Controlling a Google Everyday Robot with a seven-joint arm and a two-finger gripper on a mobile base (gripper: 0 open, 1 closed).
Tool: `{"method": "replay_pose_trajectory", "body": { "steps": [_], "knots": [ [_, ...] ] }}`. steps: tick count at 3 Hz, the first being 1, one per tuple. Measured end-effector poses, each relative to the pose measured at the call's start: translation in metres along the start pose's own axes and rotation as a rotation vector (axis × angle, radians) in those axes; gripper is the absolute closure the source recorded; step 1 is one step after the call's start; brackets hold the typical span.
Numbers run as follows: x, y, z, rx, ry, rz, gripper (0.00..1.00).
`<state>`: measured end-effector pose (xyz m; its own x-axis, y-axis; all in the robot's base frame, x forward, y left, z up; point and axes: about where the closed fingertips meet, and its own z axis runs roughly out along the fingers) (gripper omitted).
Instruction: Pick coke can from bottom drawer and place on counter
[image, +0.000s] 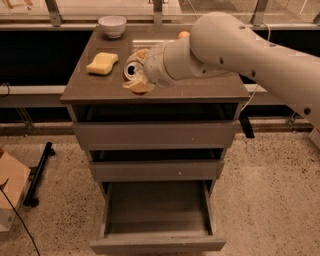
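Camera view, your check:
- Jaws at arm (240, 45) tip, over front-middle of bench (200, 87), clenched on coke can (132, 71).
- Can tipped on side, silver top turned toward camera. You cannot tell if it touches bench.
- Yellow sponge (102, 63) on bench, just left of can.
- White bowl (112, 26) at back left corner.
- Orange ball (183, 35) at back, partly hidden behind arm.
- Bottom drawer (157, 215) pulled out, well below can.
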<state>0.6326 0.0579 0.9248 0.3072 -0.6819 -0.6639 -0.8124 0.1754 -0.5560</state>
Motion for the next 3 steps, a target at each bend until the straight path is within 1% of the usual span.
{"method": "replay_pose_trajectory", "body": {
  "steps": [1,2,3],
  "knots": [
    [0.009,-0.029,0.008,0.004,0.022,0.032,1.0],
    [0.022,-0.053,0.017,-0.006,0.044,0.07,1.0],
    [0.041,-0.072,0.027,-0.025,0.067,0.123,1.0]
  ]
}}
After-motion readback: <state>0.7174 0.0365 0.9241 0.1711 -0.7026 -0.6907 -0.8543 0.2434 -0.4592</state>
